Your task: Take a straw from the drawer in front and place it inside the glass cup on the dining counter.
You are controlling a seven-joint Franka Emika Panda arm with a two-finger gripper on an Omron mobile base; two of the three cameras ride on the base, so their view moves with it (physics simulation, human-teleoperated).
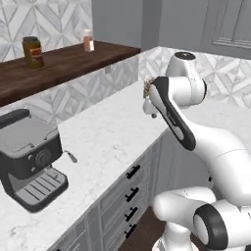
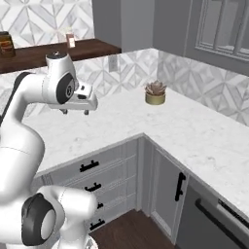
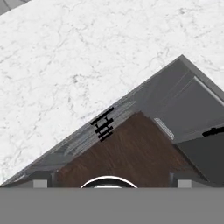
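white marble counter point(image 2: 146, 126) wraps an inside corner, with the stacked drawers with black handles point(image 2: 92, 182) set in the cabinet front below its edge. the end effector point(image 2: 75, 112) hangs above the floor in front of the counter, to the left of the small potted succulent point(image 2: 155, 93) in the right base view; its jaws stand wide apart and hold nothing. the hand view looks straight down past the counter edge onto the black handles point(image 3: 103, 124) and the dark wood floor point(image 3: 131, 153).

task item status: no straw, glass cup or open drawer can be made out, and every drawer front near the corner appears closed.

hazards, as judgement:
- descending from here would bring the fingertips down in front of the drawers, as the end effector is over the floor and not over the counter.
- the narrow handled drawers may be mistaken for one another.
- the straw is thin; an open-jaw approach off centre could push it aside.
- a swing toward the espresso machine point(image 1: 29, 159) risks contact.
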